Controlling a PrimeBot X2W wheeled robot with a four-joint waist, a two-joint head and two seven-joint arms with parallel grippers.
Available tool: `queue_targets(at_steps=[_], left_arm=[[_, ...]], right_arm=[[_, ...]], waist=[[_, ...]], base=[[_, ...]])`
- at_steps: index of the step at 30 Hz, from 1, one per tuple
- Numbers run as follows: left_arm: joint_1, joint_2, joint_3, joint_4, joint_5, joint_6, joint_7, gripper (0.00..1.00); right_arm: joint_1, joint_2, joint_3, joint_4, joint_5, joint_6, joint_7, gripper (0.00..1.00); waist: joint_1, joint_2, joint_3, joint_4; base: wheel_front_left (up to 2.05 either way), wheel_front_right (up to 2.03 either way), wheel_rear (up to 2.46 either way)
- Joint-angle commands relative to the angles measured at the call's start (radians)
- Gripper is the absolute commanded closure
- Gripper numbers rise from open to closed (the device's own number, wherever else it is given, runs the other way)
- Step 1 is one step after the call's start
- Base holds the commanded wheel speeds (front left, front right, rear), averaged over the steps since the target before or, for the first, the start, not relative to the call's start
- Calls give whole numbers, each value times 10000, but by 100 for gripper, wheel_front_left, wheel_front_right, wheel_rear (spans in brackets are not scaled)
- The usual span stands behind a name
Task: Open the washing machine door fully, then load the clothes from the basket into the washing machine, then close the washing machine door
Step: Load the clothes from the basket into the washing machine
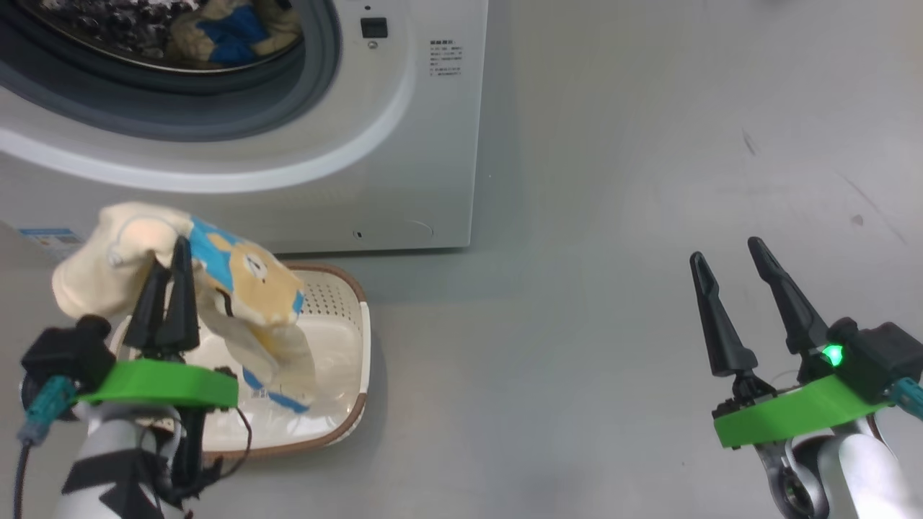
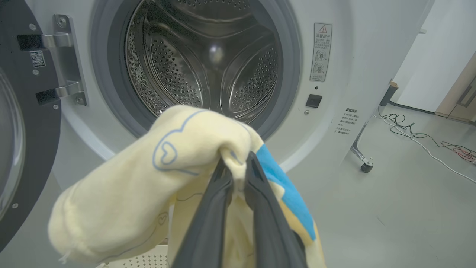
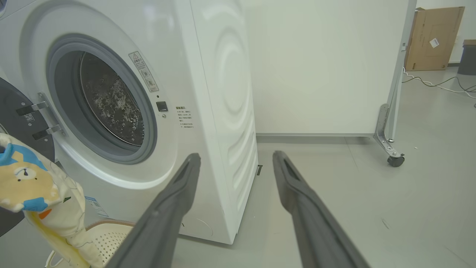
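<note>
L gripper [image 1: 168,254] fingers pressed together, pinching a cream garment [image 1: 245,288] w/ blue patch. Fabric bunches round the tips, so the exact pinch pt is hidden. Basket [image 1: 364,339] sits right below it, partly covered by cloth & arm. Washing machine [image 1: 404,144] is just ahead. The garment blocks the lower drum [image 2: 208,56]. Door [image 2: 15,130] stands open to its left, cut off by frame edge. Second garment [image 1: 223,32] lies in the drum, top cropped. R gripper [image 1: 725,249] fingers spread wide, well apart to the right over floor [image 1: 613,180].
</note>
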Motion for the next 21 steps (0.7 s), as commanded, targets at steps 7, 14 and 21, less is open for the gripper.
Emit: queue_targets(at_steps=[7, 14, 21], left_arm=[[-2315, 981, 713, -196, -290, -60, -81, 100], [-4755, 1744, 944, 39, -1241, -60, 548, 100], [-7706, 2925, 884, 1170, -1720, -61, 1494, 100]], right_arm=[[-821, -52, 369, -356, -23, -29, -50, 0], [-1159, 161, 434, -147, 191, -29, -193, 0], [-1723, 304, 587, -157, 309, -29, -240, 0]], waist=[[0, 0, 1613, -666], [0, 0, 2769, -1193], [0, 0, 4000, -1876]], base=[[0, 0, 0], [0, 0, 0], [0, 0, 0]])
